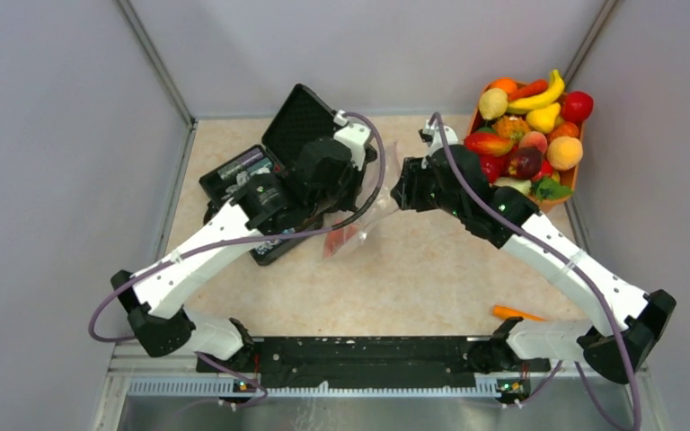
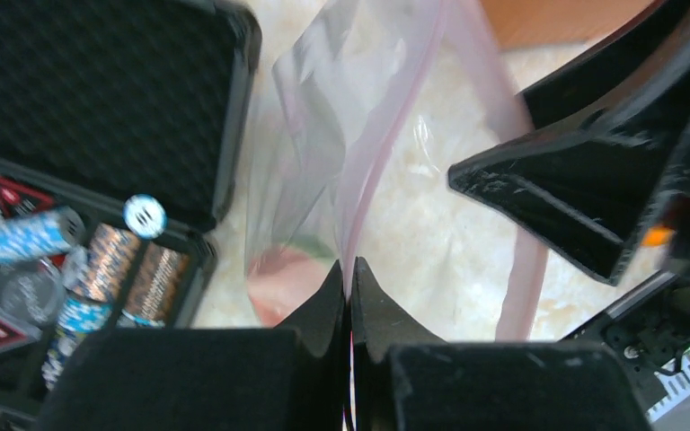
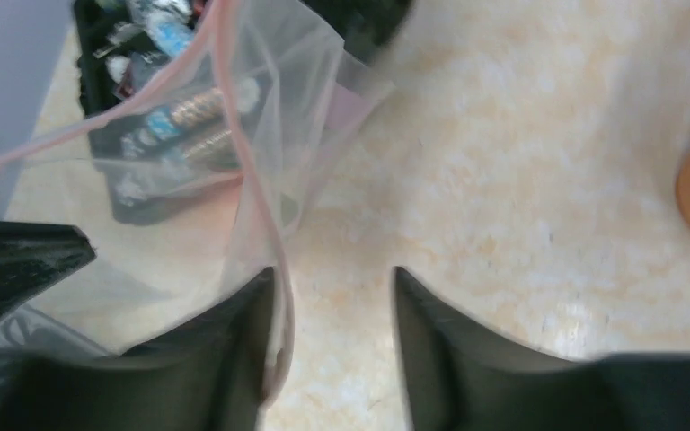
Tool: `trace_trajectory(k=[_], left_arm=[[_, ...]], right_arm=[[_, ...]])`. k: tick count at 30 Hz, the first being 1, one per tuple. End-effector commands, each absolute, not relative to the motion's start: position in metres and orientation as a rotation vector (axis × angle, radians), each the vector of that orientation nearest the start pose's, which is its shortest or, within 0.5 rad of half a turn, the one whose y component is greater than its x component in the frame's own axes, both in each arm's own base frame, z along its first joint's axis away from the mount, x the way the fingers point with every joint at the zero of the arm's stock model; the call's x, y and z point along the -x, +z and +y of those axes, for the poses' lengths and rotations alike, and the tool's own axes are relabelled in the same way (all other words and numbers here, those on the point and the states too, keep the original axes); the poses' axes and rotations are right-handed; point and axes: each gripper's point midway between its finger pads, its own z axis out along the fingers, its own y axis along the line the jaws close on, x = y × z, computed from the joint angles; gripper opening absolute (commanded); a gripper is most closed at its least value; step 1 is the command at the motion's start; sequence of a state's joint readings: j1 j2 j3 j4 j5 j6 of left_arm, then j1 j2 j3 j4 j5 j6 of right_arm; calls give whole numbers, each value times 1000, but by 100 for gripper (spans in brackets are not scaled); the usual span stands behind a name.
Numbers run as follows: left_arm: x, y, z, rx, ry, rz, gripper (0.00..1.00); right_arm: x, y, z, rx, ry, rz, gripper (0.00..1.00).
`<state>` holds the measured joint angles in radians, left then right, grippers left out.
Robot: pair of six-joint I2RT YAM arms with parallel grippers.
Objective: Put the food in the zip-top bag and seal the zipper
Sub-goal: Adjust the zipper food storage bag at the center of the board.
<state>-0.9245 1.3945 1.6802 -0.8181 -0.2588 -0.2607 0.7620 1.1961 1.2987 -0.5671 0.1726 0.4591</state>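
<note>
The beige table carries an open black case at far left, an orange tray heaped with food in the far right corner, and an orange stick near the front right.

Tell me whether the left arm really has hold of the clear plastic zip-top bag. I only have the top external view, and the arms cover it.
Observer: Yes. In the left wrist view the left jaws are shut on the thin pink-red zipper strip of the clear plastic zip-top bag.
Operator: And the right arm, is it gripping too?
Observer: No. In the right wrist view the right jaws stand apart. The strip lies against the inner face of one of them, unclamped.
</note>
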Motion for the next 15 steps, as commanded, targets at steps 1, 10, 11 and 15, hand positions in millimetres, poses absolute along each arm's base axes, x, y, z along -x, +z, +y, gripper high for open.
trace_trajectory(k=[1, 10, 11, 15], left_arm=[[-274, 280, -302, -411, -434, 2139, 0], [-286, 260, -322, -395, -454, 2148, 0], [-285, 259, -323, -400, -464, 2149, 0], [-277, 255, -333, -477, -529, 2145, 0]], right_arm=[[-272, 274, 206, 163, 438, 2148, 61], [-260, 383, 162, 66, 470, 1805, 82], [-267, 385, 141, -2, 362, 1782, 82], [-290, 384, 54, -256, -73, 1727, 83]])
